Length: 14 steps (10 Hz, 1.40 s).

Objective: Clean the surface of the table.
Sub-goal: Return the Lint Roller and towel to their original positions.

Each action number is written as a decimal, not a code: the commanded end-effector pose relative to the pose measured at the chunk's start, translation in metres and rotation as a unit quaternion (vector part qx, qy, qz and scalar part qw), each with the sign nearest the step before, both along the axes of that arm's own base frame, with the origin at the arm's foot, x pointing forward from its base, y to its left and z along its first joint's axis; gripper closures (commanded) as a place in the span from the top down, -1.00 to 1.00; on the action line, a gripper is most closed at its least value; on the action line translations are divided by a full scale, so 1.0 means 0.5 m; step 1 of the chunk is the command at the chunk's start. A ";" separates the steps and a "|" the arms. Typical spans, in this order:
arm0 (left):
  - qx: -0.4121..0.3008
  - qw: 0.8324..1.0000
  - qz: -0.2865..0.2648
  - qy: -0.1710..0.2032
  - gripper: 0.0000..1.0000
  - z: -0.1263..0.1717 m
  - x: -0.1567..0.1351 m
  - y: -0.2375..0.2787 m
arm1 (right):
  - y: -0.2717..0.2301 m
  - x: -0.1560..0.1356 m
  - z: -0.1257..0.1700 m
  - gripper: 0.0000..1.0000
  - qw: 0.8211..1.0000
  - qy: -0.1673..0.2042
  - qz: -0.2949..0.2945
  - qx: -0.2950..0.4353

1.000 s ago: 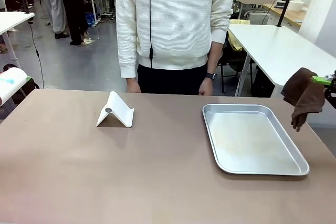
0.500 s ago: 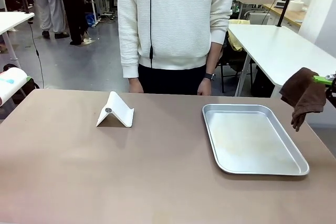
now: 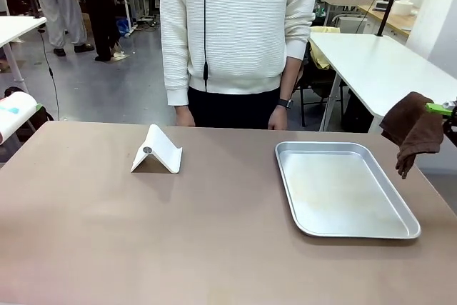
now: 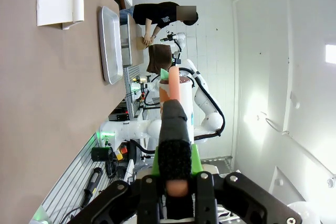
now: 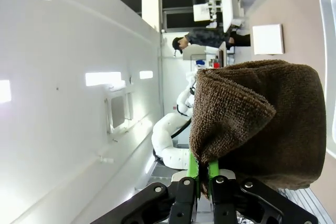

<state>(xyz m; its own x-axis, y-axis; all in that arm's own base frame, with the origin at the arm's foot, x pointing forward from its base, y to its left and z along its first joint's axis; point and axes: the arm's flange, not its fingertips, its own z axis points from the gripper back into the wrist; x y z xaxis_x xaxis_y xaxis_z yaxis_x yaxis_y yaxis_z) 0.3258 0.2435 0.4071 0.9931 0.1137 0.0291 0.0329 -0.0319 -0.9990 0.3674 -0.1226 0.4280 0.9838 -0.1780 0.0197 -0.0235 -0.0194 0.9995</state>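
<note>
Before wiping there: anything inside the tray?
The tray looks empty: bare metal with faint smudges. The table beneath it is covered, so unseen.

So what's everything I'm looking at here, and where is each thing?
table: one, greyish-brown, across the foreground.
tray: one, shiny silver metal, on the table's right part.
stand: one, white, folded, left of the tray, near the far edge.
cloth: one, dark brown, hanging above the table's right edge.
side tables: two, white-topped, behind left and behind right.
person: one, white sweater, standing at the far side.
right gripper: one, black with green pads, shut on the cloth.
left gripper: one, shut on a pinkish rod-like thing I can't identify.
</note>
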 end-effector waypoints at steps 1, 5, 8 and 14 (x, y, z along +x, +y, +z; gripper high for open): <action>-0.011 1.000 0.004 -0.002 -0.56 0.010 -0.002 0.005 | -0.002 -0.005 0.012 -0.85 1.000 -0.001 0.002 0.005; -0.011 1.000 0.004 -0.002 -0.56 0.010 -0.002 0.005 | -0.002 -0.005 0.012 -0.85 1.000 -0.001 0.002 0.005; 0.029 0.999 0.012 0.027 -0.56 0.011 0.020 -0.029 | 0.047 0.033 0.008 -0.85 1.000 -0.016 -0.012 0.005; 0.182 0.981 0.063 0.007 -0.56 0.120 0.156 -0.346 | 0.381 0.195 -0.022 -0.85 0.997 -0.003 0.012 -0.072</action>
<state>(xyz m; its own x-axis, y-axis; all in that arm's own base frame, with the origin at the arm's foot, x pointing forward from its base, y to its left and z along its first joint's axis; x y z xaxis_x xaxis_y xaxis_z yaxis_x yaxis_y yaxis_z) 0.4034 0.0940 0.4632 0.9795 0.1924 0.0599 -0.0002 0.2980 -0.9546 0.4456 0.0547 0.4158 0.9905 -0.1289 0.0476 -0.0332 0.1117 0.9932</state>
